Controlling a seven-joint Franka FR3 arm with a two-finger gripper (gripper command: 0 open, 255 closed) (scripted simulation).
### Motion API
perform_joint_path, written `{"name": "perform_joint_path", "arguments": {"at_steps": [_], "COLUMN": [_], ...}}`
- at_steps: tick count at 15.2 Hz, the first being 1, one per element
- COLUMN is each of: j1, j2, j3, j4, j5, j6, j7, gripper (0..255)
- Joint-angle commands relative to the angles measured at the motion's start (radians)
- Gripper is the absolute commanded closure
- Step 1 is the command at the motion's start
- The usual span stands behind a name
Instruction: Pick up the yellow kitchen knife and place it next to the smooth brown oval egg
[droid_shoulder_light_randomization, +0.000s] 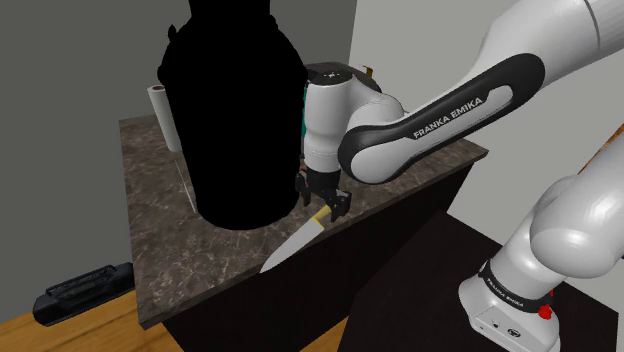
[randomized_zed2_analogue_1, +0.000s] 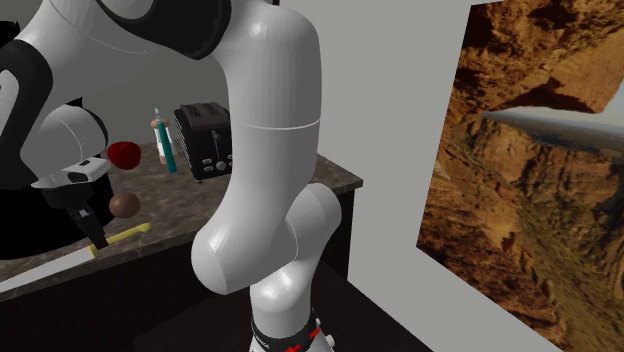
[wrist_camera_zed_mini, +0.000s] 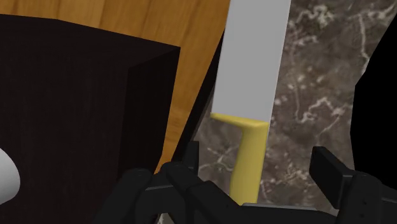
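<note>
the gripper (droid_shoulder_light_randomization: 324, 203) hangs low over the counter (droid_shoulder_light_randomization: 160, 230) with its fingers (wrist_camera_zed_mini: 327, 167) spread, one on each side of the knife (droid_shoulder_light_randomization: 296, 240) at its yellow handle. in the wrist view the handle runs up the gap between them and neither finger touches it, so nothing is gripped yet.

the knife lies flat on the dark marbled top. in the shoulder view its grey blade points to about 7 o'clock from the handle, toward the counter's front edge. straddling the handle rather than the blade seems sensible: it is narrow enough to fit between the fingers and thicker than the blade, which would give little to pinch.

the egg (randomized_zed2_analogue_1: 124, 205), brown and round, sits at about 12 o'clock from the handle in the second exterior view, near it but apart. a red apple (randomized_zed2_analogue_1: 123, 153) lies beyond the egg at 12 o'clock. a bottle (randomized_zed2_analogue_1: 163, 140) and a toaster (randomized_zed2_analogue_1: 205, 140) stand at about 1 o'clock. a large black shape (droid_shoulder_light_randomization: 235, 120) stands close at 10 o'clock from the gripper in the shoulder view; i cannot tell what it is.

the step in hand looks like closing on the handle. the carry after that should be short. the long blade may swing in the grip, and a nudged egg would likely roll.
</note>
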Motion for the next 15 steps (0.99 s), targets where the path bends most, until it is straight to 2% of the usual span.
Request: {"name": "perform_joint_path", "arguments": {"at_steps": [1,3,7,15], "j1": [0.0,0.0,0.01,0.01], "j2": [0.0,0.0,-0.082,-0.082], "j3": [0.0,0.0,-0.013,-0.013], "j4": [0.0,0.0,0.063,0.063], "j5": [0.0,0.0,0.05,0.049], "j6": [0.0,0.0,-0.134,-0.134], "j7": [0.0,0.0,-0.038,-0.038], "gripper": [0,0,0,0]}}
